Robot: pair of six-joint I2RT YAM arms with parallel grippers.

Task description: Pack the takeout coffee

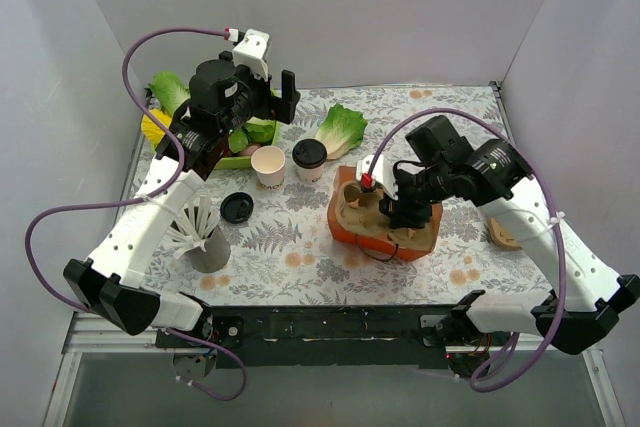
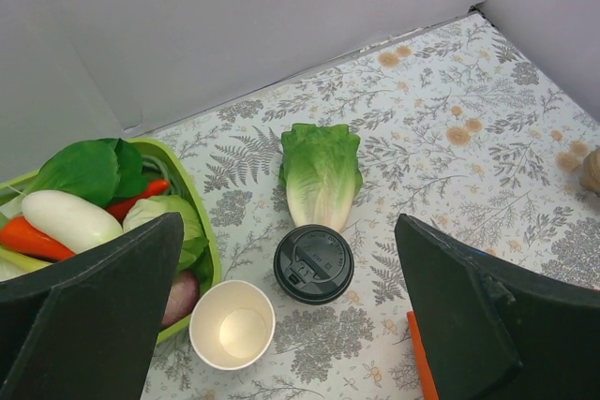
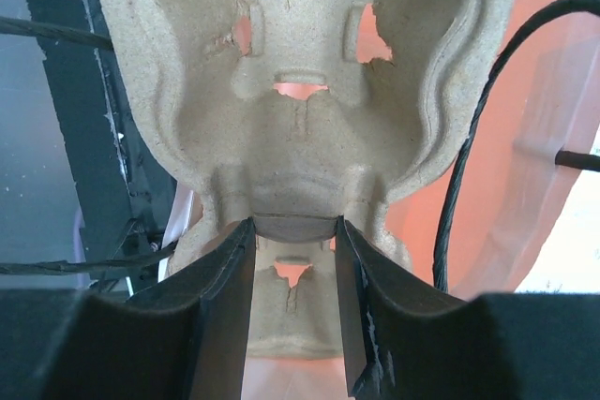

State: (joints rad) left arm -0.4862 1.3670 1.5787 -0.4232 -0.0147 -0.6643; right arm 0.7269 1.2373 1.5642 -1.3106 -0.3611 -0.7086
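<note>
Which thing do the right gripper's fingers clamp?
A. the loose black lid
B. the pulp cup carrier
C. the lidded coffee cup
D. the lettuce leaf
B: in the right wrist view the right gripper closes on the middle ridge of the pulp cup carrier, while the takeout coffee stands well apart from it.

Overhead camera is facing down on my table (image 1: 290, 247); left wrist is sharing its coffee (image 2: 313, 262), right crowding the tray (image 3: 309, 138).
</note>
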